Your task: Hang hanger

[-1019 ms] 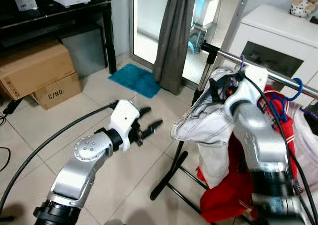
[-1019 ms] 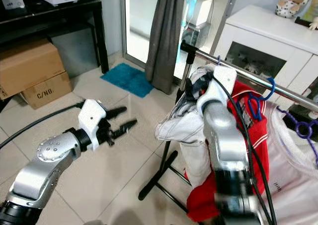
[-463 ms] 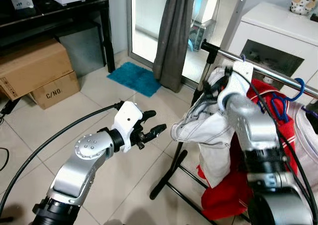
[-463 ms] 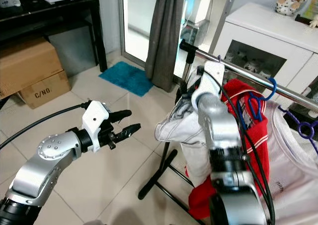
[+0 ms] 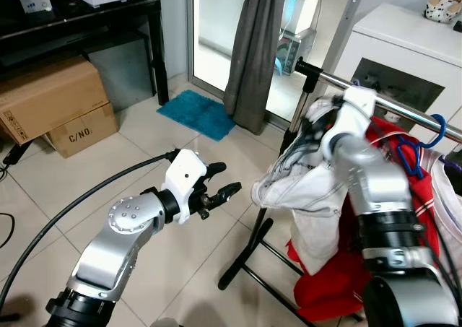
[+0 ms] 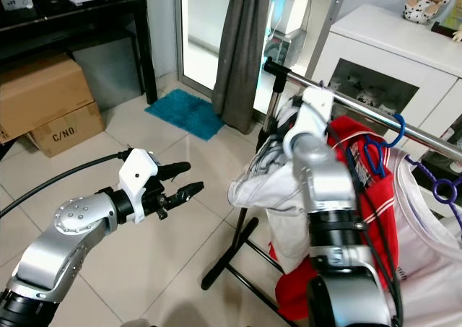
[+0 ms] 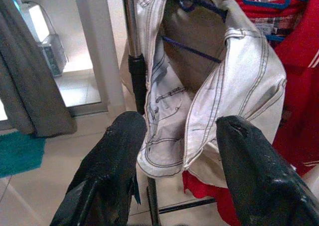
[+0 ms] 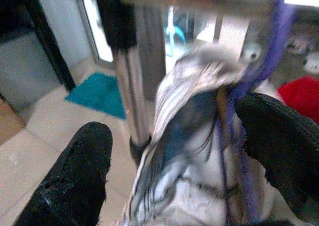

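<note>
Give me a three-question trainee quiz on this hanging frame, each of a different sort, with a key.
1. True or false: the left gripper grips the white jacket.
2. Which garment hangs just beyond the jacket on the rail? A) red top B) green coat C) black trousers
3. Fill in: the right gripper is up at the ____, its fingers open around the jacket's collar and a purple hanger.

Key: 1 false, it is open and held apart from the jacket, above the floor; 2 A; 3 rail.
</note>
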Tool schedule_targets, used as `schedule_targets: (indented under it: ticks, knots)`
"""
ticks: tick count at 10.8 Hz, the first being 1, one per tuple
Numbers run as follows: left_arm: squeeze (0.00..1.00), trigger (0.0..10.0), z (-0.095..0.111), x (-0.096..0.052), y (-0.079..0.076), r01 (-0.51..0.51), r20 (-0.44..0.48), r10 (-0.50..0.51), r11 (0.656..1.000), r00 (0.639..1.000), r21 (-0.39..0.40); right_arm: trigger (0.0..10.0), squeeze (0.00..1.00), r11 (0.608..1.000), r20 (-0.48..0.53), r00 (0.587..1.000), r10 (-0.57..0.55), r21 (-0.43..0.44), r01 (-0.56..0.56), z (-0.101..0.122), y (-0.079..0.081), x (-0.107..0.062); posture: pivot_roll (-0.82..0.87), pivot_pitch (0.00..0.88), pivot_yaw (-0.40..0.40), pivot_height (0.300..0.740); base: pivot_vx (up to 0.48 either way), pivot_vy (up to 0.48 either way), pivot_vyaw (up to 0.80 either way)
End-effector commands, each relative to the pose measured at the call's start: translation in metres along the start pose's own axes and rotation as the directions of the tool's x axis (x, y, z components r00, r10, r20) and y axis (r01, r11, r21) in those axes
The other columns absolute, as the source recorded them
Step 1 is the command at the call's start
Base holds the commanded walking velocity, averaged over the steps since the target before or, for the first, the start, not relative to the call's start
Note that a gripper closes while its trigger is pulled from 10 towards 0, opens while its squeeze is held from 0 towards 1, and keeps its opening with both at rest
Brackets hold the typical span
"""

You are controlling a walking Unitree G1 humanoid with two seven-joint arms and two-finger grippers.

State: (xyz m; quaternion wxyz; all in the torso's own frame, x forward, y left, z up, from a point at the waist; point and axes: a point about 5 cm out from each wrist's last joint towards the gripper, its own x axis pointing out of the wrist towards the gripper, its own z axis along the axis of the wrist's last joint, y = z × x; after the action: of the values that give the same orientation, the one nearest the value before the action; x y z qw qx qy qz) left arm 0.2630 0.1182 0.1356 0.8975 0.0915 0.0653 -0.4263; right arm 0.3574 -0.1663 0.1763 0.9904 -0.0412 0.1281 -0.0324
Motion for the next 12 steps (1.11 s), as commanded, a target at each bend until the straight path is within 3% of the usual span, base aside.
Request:
schedule_targets:
  ticks: [1,4,6,8,10,12]
  knots:
    - [0.0,10.0,0.002,0.003,-0.003,0.018,0.003,-0.018,1.0,1.0,0.005,10.0,0.0,0.999,-0.012,0.999,-0.036,0.003,0.036,-0.003,-0.01,-0.003,0.04,0.0,-0.094,0.74,0.0,0.0,0.0]
    - [0.0,10.0,0.002,0.004,-0.003,0.022,0.002,-0.022,1.0,1.0,0.005,10.0,0.0,0.998,-0.014,0.998,-0.054,0.012,0.054,-0.003,-0.014,-0.008,0.03,0.0,-0.087,0.74,0.0,0.0,0.0]
    - [0.0,10.0,0.003,0.007,-0.003,0.029,0.009,-0.029,1.0,1.0,0.003,9.8,0.0,0.997,-0.048,0.997,-0.061,0.037,0.063,-0.012,-0.013,0.002,0.03,0.0,-0.083,0.74,0.0,0.0,0.0]
    - [0.0,10.0,0.003,0.007,-0.005,0.035,0.01,-0.035,0.999,0.999,0.0,4.3,0.0,0.997,-0.058,0.996,-0.062,0.044,0.065,-0.012,-0.01,0.009,0.04,0.0,-0.091,0.74,0.0,0.0,0.0]
    - [0.0,10.0,0.001,0.005,-0.005,0.03,0.006,-0.03,1.0,1.0,-0.004,3.8,0.0,0.997,-0.057,0.997,-0.058,0.043,0.06,-0.012,-0.008,0.014,0.04,0.0,-0.098,0.74,0.0,0.0,0.0]
    - [0.0,10.0,0.001,0.003,-0.005,0.026,0.003,-0.026,1.0,1.0,-0.003,8.7,0.0,0.998,-0.028,0.998,-0.061,0.016,0.061,-0.006,-0.007,0.015,0.05,0.0,-0.099,0.74,0.0,0.0,0.0]
